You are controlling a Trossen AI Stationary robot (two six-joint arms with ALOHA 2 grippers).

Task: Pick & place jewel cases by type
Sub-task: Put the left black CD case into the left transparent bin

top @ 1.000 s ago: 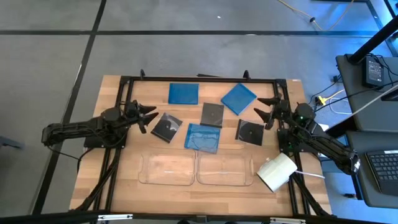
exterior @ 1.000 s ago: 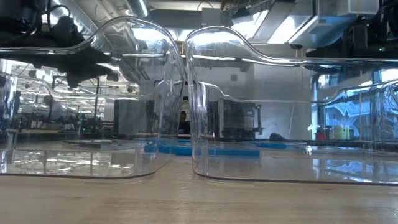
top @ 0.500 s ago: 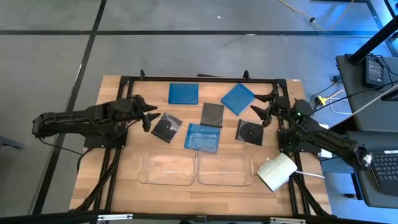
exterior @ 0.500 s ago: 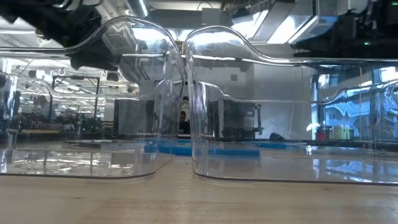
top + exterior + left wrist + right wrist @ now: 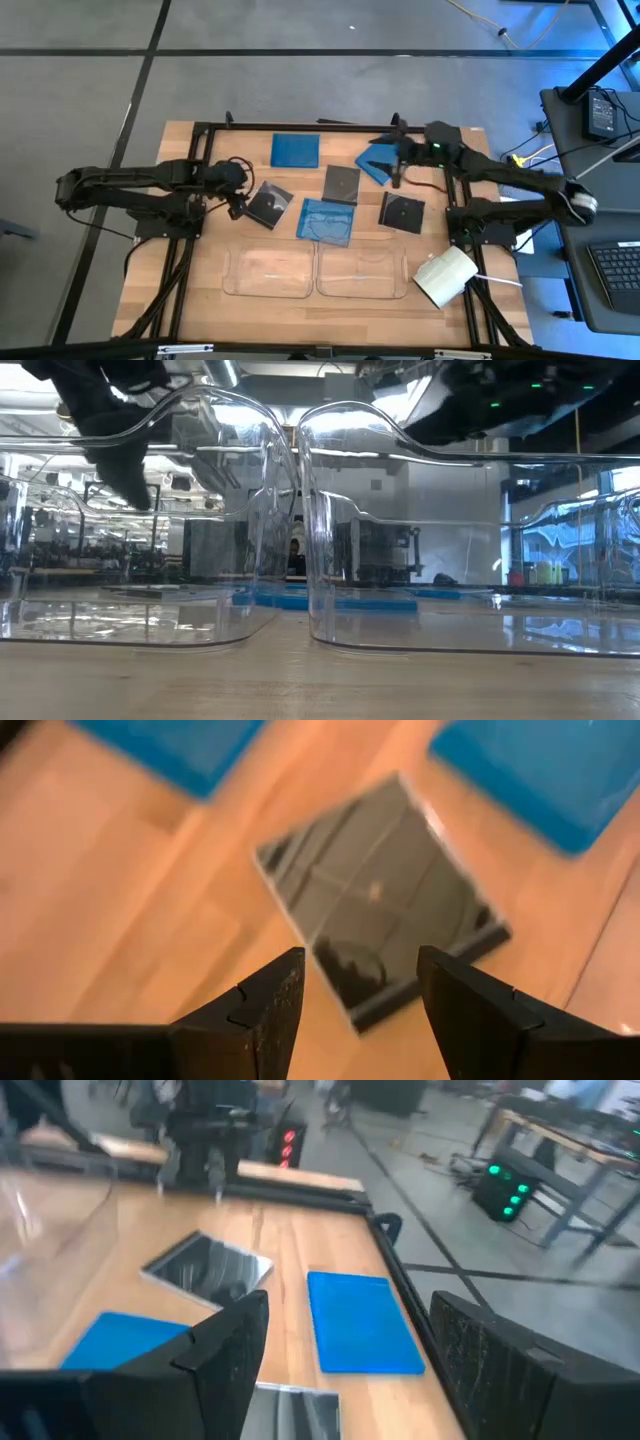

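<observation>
Six jewel cases lie flat on the wooden table. The blue ones are at the far middle (image 5: 295, 150), the far right (image 5: 383, 158) and the centre (image 5: 325, 221). The black ones are at the left (image 5: 268, 204), the middle (image 5: 342, 184) and the right (image 5: 402, 212). My left gripper (image 5: 238, 190) hangs open, tipped downward, just left of the left black case (image 5: 380, 910), touching nothing. My right gripper (image 5: 395, 160) is open and nearly level above the far-right blue case. It faces the far-middle blue case (image 5: 360, 1320).
Two clear shallow trays (image 5: 270, 272) (image 5: 362, 272) stand side by side near the front edge. A white roll (image 5: 445, 276) lies at the front right. A black frame (image 5: 320, 127) runs along the far side and down both sides of the table.
My left gripper has sunk and tipped from level to pointing steeply down by the left black case. My right gripper has lifted and swung toward the table's far edge and left, ending over the far-right blue case. No case has moved.
</observation>
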